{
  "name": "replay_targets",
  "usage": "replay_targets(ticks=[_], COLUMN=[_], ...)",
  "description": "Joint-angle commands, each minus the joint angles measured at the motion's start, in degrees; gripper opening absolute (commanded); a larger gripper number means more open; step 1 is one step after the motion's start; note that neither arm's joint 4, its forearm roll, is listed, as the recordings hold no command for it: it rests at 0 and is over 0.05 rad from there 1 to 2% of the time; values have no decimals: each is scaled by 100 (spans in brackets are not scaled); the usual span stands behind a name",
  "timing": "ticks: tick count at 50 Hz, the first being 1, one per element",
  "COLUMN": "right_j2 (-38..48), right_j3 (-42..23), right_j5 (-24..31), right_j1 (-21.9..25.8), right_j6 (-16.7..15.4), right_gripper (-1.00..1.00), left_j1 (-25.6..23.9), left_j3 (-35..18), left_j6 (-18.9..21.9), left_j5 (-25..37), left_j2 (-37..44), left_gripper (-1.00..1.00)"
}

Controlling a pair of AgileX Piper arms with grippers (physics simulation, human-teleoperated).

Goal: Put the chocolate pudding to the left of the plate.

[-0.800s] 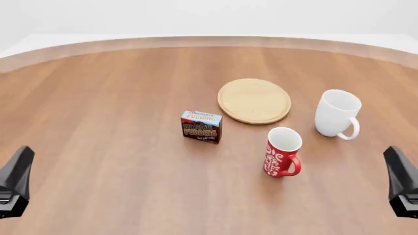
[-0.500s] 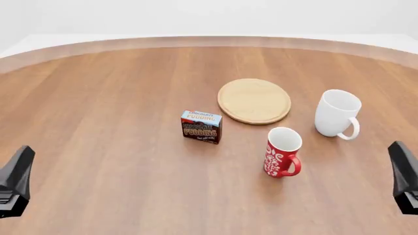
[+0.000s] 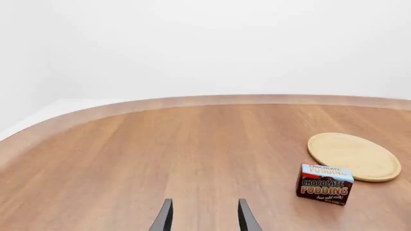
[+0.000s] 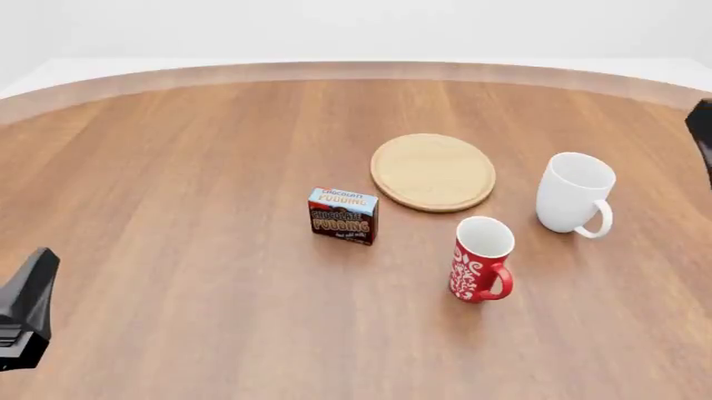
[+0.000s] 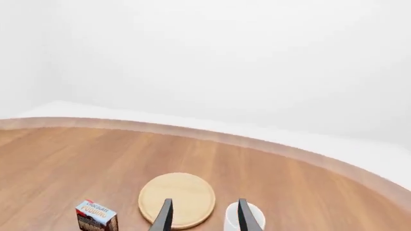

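The chocolate pudding [image 4: 343, 215] is a small brown box with a light blue top, standing upright on the table just left of and nearer than the plate [image 4: 433, 172], a flat tan wooden disc. My left gripper [image 4: 33, 283] sits low at the near left, far from the box. It is open, its fingers [image 3: 165, 219] apart and empty, with the pudding [image 3: 324, 184] and plate [image 3: 353, 156] ahead of it. My right gripper [image 4: 703, 125] shows only at the right edge. The right gripper [image 5: 204, 219] is open well right of the plate [image 5: 186, 192], with the pudding [image 5: 96, 215] off to one side.
A white mug [image 4: 575, 193] stands right of the plate, handle toward me. A red patterned mug [image 4: 482, 258] stands nearer, right of the box. The white mug [image 5: 231, 219] also shows behind the right fingers. The table's curved far edge [image 4: 356, 70] runs across the back.
The right arm has lifted from the near right corner up to the right edge of the front view. The left arm, box, plate and mugs have not moved.
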Motion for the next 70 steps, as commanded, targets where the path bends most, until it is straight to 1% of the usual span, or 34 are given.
replay_targets(ticks=[1, 2, 4, 6, 7, 8, 9, 10, 13, 14, 17, 19, 22, 25, 28, 30, 42, 48, 51, 58, 70], right_j2=[1710, 1790, 2011, 2245, 2375, 2546, 2774, 2904, 3048, 3216, 3453, 3673, 3888, 4106, 4326, 4455, 5242, 5403, 5585, 5873, 6341], right_j3=[-1317, -1414, -1688, -1879, -1932, -1950, -2009, -2039, -2111, -2244, -2455, -2670, -2788, -2963, -3193, -3270, -3546, -3488, -3449, -3426, -3735], right_j5=[369, 422, 564, 641, 677, 672, 688, 705, 733, 805, 917, 1013, 1081, 1223, 1369, 1353, 1444, 1502, 1573, 1440, 1376], right_j1=[591, 649, 707, 809, 862, 906, 888, 938, 954, 992, 1044, 1048, 1100, 1205, 1264, 1256, 1672, 1809, 1971, 2117, 2270], right_j6=[-407, -520, -557, -662, -633, -744, -760, -858, -951, -1066, -1224, -1232, -1303, -1302, -1401, -1482, -1517, -1507, -1473, -1456, -1452], right_gripper=[100, 100, 100, 100, 100, 100, 100, 100, 100, 100, 100, 100, 100, 100, 100, 100, 100, 100, 100, 100, 100], left_j1=[0, 0, 0, 0, 0, 0, 0, 0, 0, 0, 0, 0, 0, 0, 0, 0, 0, 0, 0, 0, 0], left_j3=[0, 0, 0, 0, 0, 0, 0, 0, 0, 0, 0, 0, 0, 0, 0, 0, 0, 0, 0, 0, 0], left_j6=[0, 0, 0, 0, 0, 0, 0, 0, 0, 0, 0, 0, 0, 0, 0, 0, 0, 0, 0, 0, 0], left_j5=[0, 0, 0, 0, 0, 0, 0, 0, 0, 0, 0, 0, 0, 0, 0, 0, 0, 0, 0, 0, 0], left_j2=[0, 0, 0, 0, 0, 0, 0, 0, 0, 0, 0, 0, 0, 0, 0, 0, 0, 0, 0, 0, 0], left_gripper=[100, 100, 100, 100, 100, 100, 100, 100, 100, 100, 100, 100, 100, 100, 100, 100, 100, 100, 100, 100, 100])
